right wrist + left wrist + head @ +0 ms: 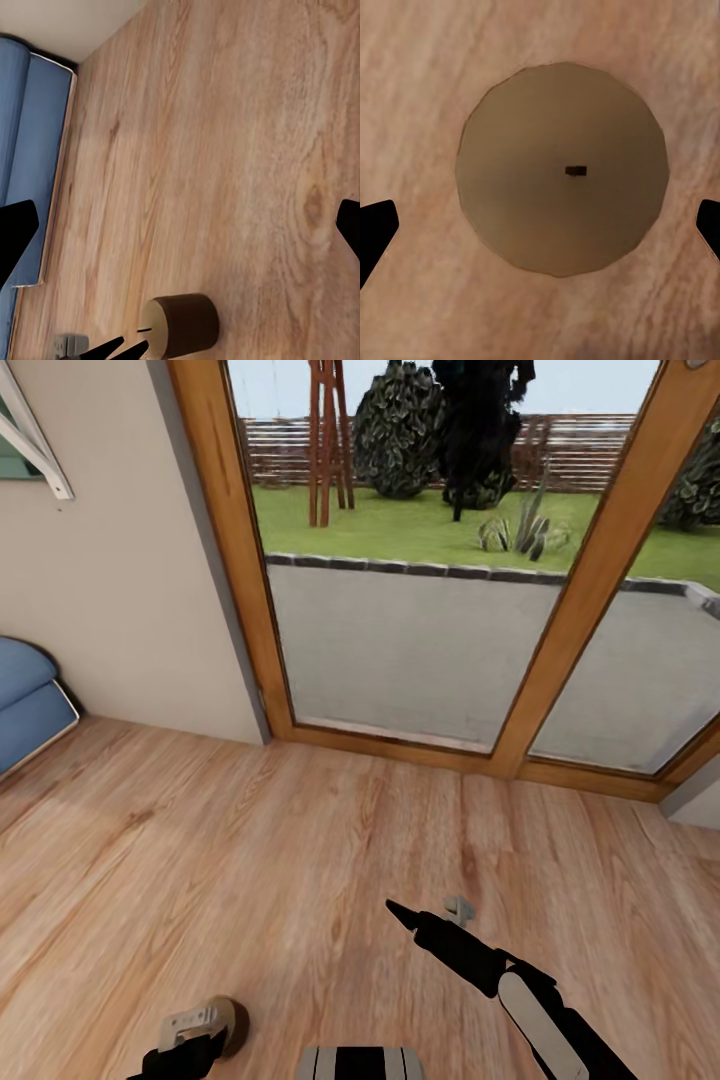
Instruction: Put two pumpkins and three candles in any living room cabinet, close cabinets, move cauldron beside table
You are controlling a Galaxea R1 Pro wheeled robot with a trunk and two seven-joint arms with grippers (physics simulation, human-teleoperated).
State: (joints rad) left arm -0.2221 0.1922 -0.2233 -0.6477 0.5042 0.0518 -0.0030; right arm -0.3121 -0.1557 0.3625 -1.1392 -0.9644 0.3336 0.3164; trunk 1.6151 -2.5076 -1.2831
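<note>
Left gripper (540,225): fingers spread wide, holding nothing, hanging straight over the candle, I'd guess lining up a top grab.
Candle (562,169): short tan cylinder upright on the wood floor (330,840), away from the walls.
Right gripper (180,225): jaws wide apart, empty, just parked over bare floor.

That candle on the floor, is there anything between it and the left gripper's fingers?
No. In the left wrist view the candle sits upright on bare wooden floor, and the left gripper has its dark fingers spread wide beside it, nothing in between.
</note>
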